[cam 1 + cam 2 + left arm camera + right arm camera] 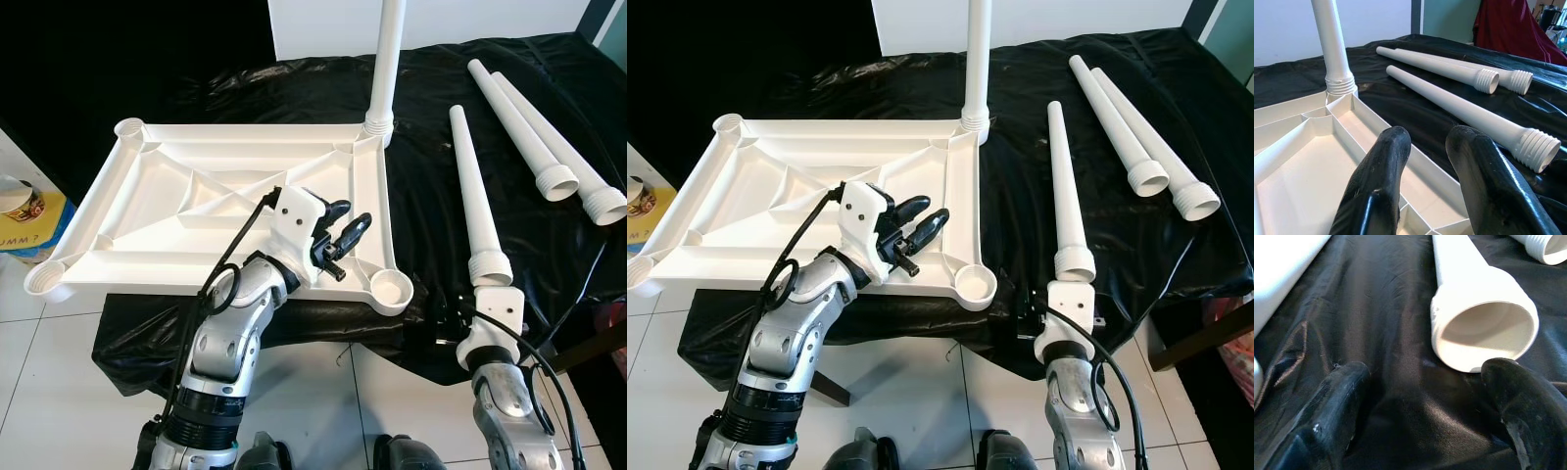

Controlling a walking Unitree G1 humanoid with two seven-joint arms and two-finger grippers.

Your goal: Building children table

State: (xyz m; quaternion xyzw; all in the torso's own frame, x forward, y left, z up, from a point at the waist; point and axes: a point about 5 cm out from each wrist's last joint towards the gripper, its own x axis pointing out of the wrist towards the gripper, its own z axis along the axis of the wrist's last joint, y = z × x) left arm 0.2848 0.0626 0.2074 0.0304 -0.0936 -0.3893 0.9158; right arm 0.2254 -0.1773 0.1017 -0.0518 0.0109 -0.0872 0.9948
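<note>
1. Upside down on a black cloth (431, 196) lies the white tabletop (196, 211), ribbed underside up, with a round socket at each corner.
2. One leg (386, 59) stands upright, screwed into the far right corner socket.
3. Near right, the socket (392, 286) is open, with nothing in it.
4. Three loose legs lie on the cloth to the right of the tabletop: one leg (475, 201) close by, with its wide threaded end toward the robot, and a pair (549, 147) farther right, side by side.
5. Above the near right part of the tabletop hovers the left gripper (345, 235), its fingers (1381, 181) slightly parted and holding nothing.
6. Low at the cloth's near edge, the right gripper (1420, 401) sits just before the near leg's open end (1488, 330), its fingers (1332, 406) spread wide; one fingertip is next to the rim, but I cannot tell if it touches.
</note>
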